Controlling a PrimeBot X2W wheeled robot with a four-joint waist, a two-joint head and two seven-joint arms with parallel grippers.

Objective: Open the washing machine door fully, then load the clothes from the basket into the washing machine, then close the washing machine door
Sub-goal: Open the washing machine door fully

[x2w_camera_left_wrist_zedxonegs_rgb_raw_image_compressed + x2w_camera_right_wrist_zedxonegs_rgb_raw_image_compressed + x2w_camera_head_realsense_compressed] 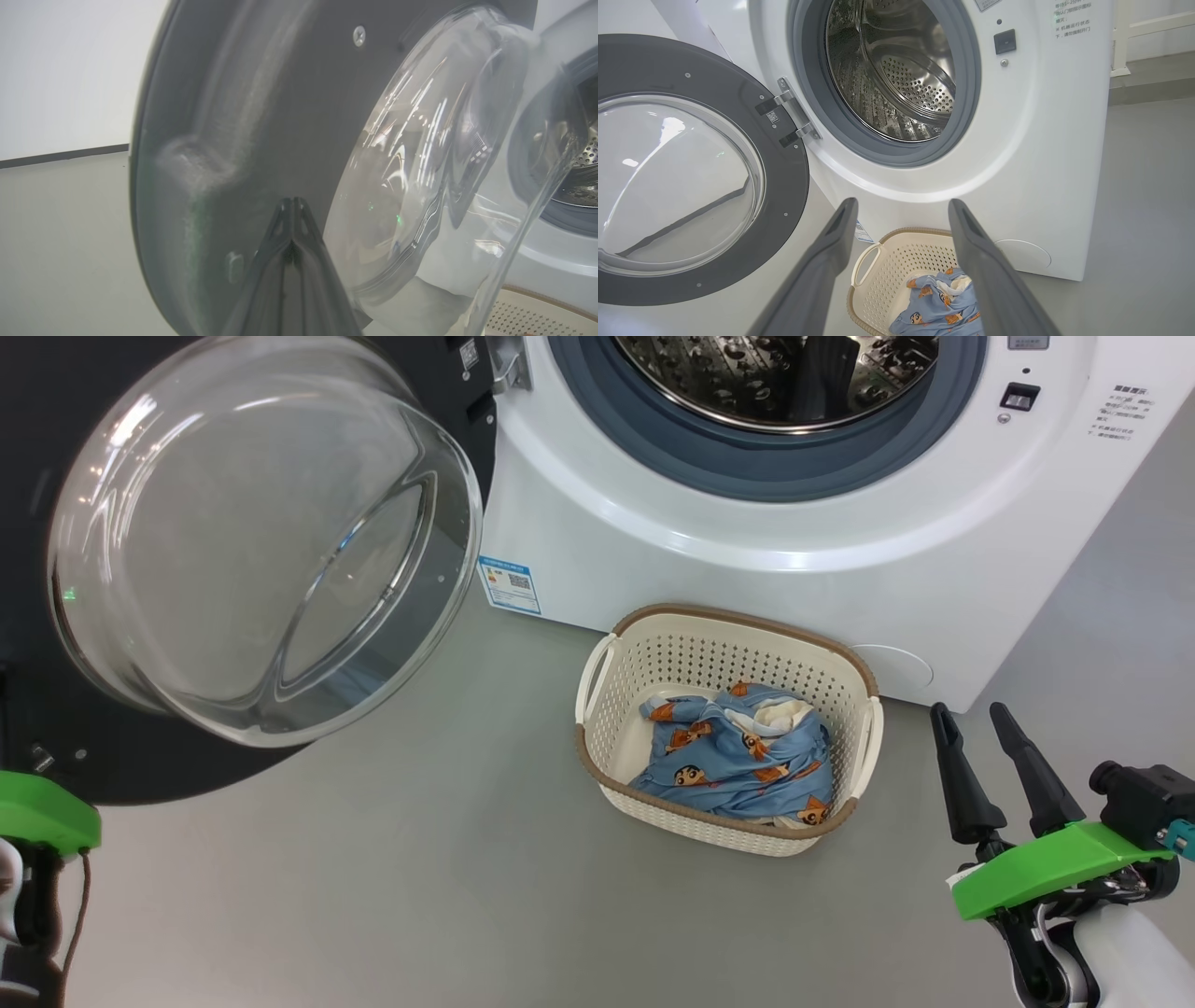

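Shut, empty left gripper [292, 203] by glass-domed door [261, 116]; right gripper [971, 714] wide, empty, near perforated basket [728, 625].

Grey floor [373, 896] lies at six o'clock. In the left wrist view, a white wall [70, 70] at ten o'clock meets a dark skirting strip [60, 156]. In the right wrist view, a white post [1121, 37] stands at two o'clock.

I've got the head cam looking steeply down at the floor [420, 859], basket [728, 616] mid-frame, washing machine [747, 551] cropped at top. Left wrist cam is right up against the washing machine door [261, 116], inner side. Right wrist cam sits further back, facing the drum [901, 70]. All three share door and machine front.
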